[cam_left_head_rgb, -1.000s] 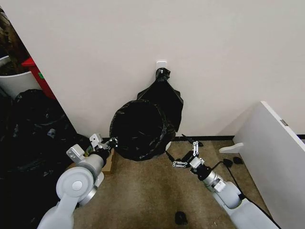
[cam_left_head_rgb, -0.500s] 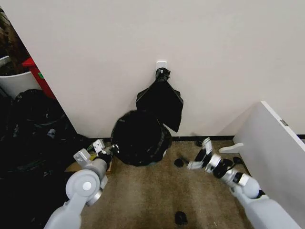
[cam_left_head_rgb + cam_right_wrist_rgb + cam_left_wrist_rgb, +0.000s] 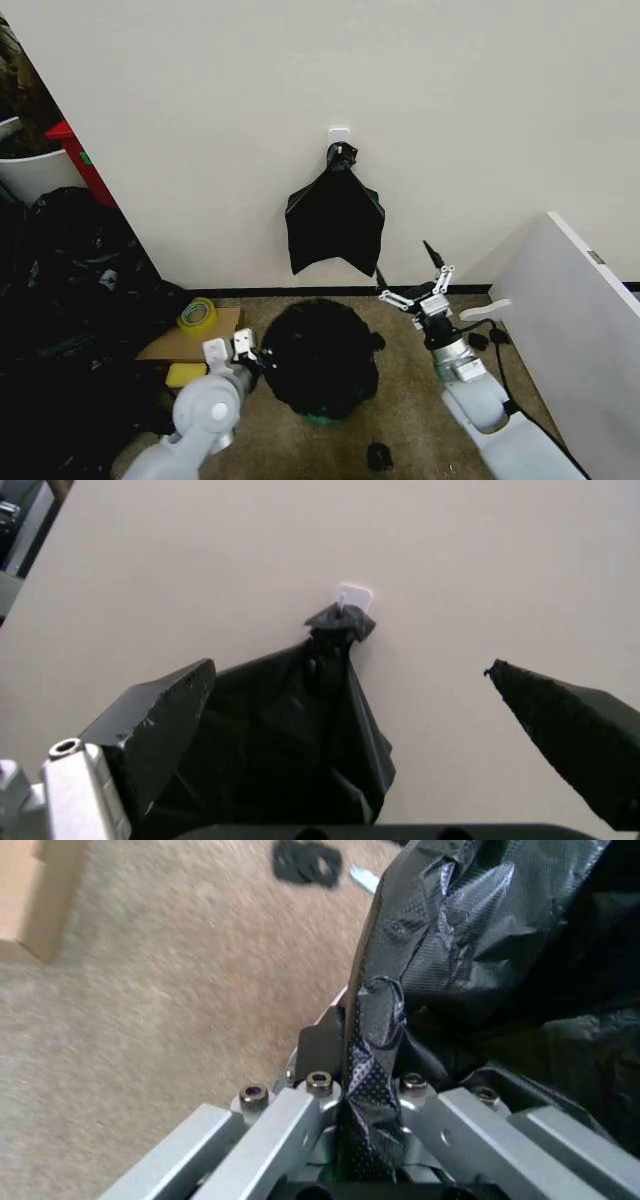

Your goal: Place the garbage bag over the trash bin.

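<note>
- Head view gives you the garbage bag (image 3: 320,358) as a glossy black mound on the carpet (image 3: 420,440), covering the trash bin, whose pale green base (image 3: 318,419) peeks out at the bottom edge.
- You can see the left gripper (image 3: 243,349) at the bag's left side; in the left wrist view its fingers (image 3: 322,1042) are pinched tight on a fold of the crinkly bag (image 3: 372,1057).
- Your right gripper (image 3: 418,283) hovers to the right of the bag, apart from it, fingers spread wide with nothing between them.
- Behind, a flat black bundle (image 3: 335,225) hangs from a white wall hook (image 3: 339,134).
- Left of the bag you have a yellow tape roll (image 3: 198,313) lying on cardboard (image 3: 185,340).
- No readable writing or labels anywhere.
</note>
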You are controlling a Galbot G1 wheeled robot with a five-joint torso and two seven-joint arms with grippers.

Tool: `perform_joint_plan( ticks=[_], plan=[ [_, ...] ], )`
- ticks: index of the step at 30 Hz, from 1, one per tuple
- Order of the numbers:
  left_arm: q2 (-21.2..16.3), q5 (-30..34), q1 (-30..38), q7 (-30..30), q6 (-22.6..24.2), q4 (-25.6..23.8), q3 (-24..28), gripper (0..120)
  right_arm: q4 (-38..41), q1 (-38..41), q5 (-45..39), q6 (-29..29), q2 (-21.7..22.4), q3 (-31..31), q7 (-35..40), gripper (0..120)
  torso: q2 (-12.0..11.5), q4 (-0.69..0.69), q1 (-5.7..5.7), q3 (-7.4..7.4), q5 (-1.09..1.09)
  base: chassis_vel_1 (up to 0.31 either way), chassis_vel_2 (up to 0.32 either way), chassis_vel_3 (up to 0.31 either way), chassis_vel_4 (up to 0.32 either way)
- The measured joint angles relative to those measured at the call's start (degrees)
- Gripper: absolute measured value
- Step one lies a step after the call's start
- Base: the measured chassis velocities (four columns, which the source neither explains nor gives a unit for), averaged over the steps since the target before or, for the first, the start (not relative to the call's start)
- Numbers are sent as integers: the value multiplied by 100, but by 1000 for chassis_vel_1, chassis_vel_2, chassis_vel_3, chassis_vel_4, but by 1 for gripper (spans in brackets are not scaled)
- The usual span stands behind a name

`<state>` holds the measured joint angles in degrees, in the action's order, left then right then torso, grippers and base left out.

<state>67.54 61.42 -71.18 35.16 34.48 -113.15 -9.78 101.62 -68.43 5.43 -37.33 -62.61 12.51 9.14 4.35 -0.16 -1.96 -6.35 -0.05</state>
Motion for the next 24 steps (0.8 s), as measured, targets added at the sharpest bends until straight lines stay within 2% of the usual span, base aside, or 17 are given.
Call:
perform_joint_plan(
  ticks=[2,3,4,6,8,10,13,14,20,23,24],
  plan=[
    [20,-91,33,4,-7,24,42,9,-41,20,11,-7,-12,2,13,100,0,0,0,0,1,0,0,0,0],
    [20,-91,33,4,-7,24,42,9,-41,20,11,-7,-12,2,13,100,0,0,0,0,1,0,0,0,0],
    [5,-120,33,-3,-50,-28,21,19,-66,41,1,-9,-14,4,14,100,0,2,0,0,1,0,0,0,0],
    [-7,-129,26,-7,-58,-63,6,20,-79,45,-3,-9,-15,5,14,100,0,2,0,0,1,0,0,0,0],
    [-86,-247,-59,-45,-74,-220,-42,32,-127,51,-12,-18,-26,3,14,100,0,1,0,0,2,0,0,0,0],
    [-118,-293,-105,-56,-76,-294,-67,35,-140,51,-14,-20,-31,-1,14,100,0,2,0,0,2,0,0,0,0],
    [-212,-351,-238,-2,-60,-601,-234,50,-147,46,-18,-21,-31,-10,12,100,0,2,0,0,1,0,0,0,0],
    [-212,-351,-238,-2,-60,-601,-234,50,-147,46,-18,-21,-31,-10,12,100,0,2,0,0,1,0,0,0,0],
    [-429,-405,-446,285,31,-1335,-420,74,-54,-43,-143,68,-16,86,68,100,0,2,0,0,2,0,0,0,0],
    [-500,-413,-497,369,75,-1573,-455,86,66,-142,-177,110,-17,169,97,100,0,2,0,0,1,0,0,0,0],
    [-500,-413,-497,369,75,-1573,-455,86,66,-142,-177,110,-17,169,97,100,0,2,0,0,1,0,0,0,0]
  ],
)
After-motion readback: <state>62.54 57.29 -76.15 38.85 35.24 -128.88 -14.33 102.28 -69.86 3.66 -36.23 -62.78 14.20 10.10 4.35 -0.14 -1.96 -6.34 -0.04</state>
